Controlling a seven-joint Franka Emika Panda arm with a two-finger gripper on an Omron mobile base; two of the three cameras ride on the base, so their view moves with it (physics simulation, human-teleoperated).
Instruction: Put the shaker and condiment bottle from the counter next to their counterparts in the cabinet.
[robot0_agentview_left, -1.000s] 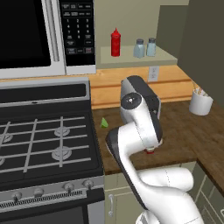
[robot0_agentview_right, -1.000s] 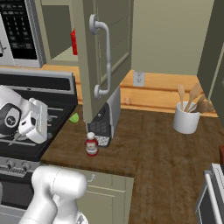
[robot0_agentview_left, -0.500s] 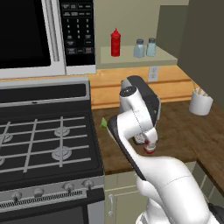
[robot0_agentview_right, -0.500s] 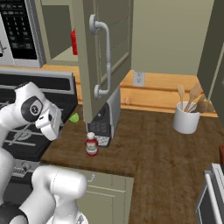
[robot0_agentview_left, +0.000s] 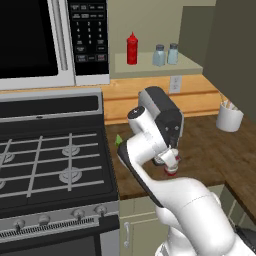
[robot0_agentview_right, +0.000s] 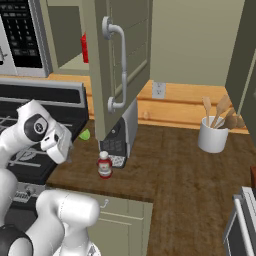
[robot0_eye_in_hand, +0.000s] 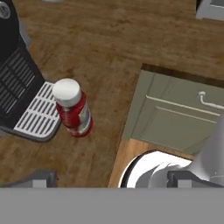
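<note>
The condiment bottle (robot0_eye_in_hand: 72, 107), red with a white cap, stands upright on the wooden counter beside the coffee machine's drip grate. It is also in the right base view (robot0_agentview_right: 104, 165), and in the left base view my arm partly hides the bottle (robot0_agentview_left: 172, 170). My gripper (robot0_eye_in_hand: 109, 181) hovers above the counter's front edge, open, its tips wide apart with nothing between them; the bottle lies ahead and to the left. On the cabinet shelf (robot0_agentview_left: 150, 67) a tall red squeeze bottle (robot0_agentview_left: 131, 48) stands left of two pale-blue shakers (robot0_agentview_left: 159, 55) (robot0_agentview_left: 173, 53) side by side.
A dark coffee machine (robot0_agentview_right: 120, 140) stands just behind the bottle, under the open cabinet door (robot0_agentview_right: 120, 50). The stove (robot0_agentview_left: 50, 155) lies to the left and a microwave (robot0_agentview_left: 45, 40) hangs above it. A white utensil holder (robot0_agentview_right: 212, 135) sits far right. A lime (robot0_agentview_right: 84, 134) rests by the stove.
My arm has swung down and toward the condiment bottle, bringing the hand low over the counter's front edge. The bottle and the shelf items have not moved.
</note>
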